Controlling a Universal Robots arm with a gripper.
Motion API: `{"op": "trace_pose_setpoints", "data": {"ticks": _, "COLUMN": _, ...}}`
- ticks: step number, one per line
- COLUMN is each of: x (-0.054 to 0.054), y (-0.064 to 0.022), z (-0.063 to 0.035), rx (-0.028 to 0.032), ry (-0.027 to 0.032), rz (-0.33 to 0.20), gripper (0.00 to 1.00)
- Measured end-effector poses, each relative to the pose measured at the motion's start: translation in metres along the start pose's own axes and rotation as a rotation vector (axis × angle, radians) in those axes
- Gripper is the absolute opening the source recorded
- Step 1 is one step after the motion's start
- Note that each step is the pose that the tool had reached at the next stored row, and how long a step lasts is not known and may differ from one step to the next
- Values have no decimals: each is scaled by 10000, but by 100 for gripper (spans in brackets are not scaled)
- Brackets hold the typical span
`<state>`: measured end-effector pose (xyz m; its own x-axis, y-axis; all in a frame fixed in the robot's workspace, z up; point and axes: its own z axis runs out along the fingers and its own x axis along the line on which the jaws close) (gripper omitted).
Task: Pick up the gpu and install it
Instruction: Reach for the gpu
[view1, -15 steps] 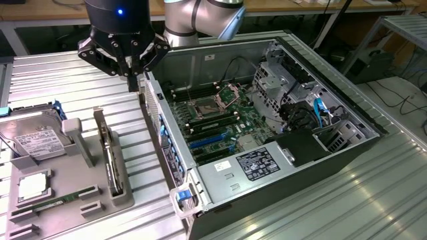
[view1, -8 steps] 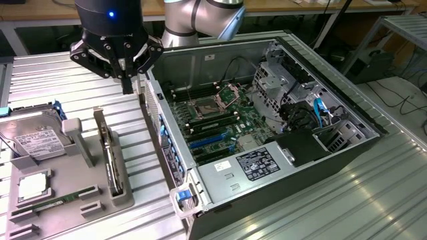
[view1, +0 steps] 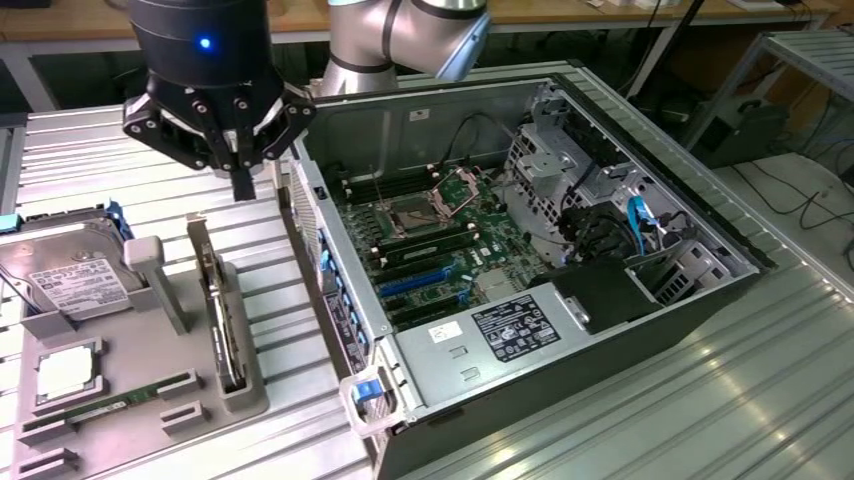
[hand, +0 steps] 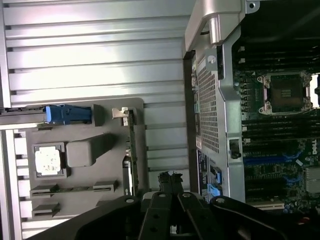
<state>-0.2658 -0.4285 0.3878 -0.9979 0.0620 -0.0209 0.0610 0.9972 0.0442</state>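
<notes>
1. The jaws (view1: 244, 188) (hand: 170, 177) are seen pressed together with nothing held between them. Their black metal fingers are pointed down over the ribbed metal surface (view1: 667, 400) (hand: 100, 50).
2. The gpu (view1: 220, 310) (hand: 130, 150) is found below the jaws and apart from them, untouched, toward the near side of the exterior view. It is stood on its long edge in a slot of the grey holder (view1: 160, 345) (hand: 107, 165). Its long axis is judged to run roughly parallel to the side wall of the computer case (view1: 400, 130) (hand: 212, 115). A thin green-and-dark edge is presented upward, with a silver tab at one end.
3. On the same matte moulded holder, a silver hard drive (view1: 67, 285) with a white label and a narrow green RAM stick (view1: 107, 406) (hand: 65, 189) are stood on edge, and a square processor is laid flat.
4. Beyond the holder, the case is laid open. Perforated sheet steel and a green motherboard (view1: 441, 240) (hand: 280, 150) with blue slots are exposed.
</notes>
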Motion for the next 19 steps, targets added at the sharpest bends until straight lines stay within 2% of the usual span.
{"op": "trace_pose_setpoints", "data": {"ticks": 5, "x": 76, "y": -30, "z": 16, "rx": 1, "ry": 16, "rz": -37, "gripper": 11}}
{"op": "trace_pose_setpoints", "data": {"ticks": 10, "x": 201, "y": -49, "z": 44, "rx": 0, "ry": 49, "rz": -50, "gripper": 11}}
{"op": "trace_pose_setpoints", "data": {"ticks": 15, "x": 223, "y": -98, "z": 85, "rx": -3, "ry": 81, "rz": -355, "gripper": 11}}
{"op": "trace_pose_setpoints", "data": {"ticks": 19, "x": 330, "y": -113, "z": 98, "rx": -5, "ry": 85, "rz": -438, "gripper": 11}}
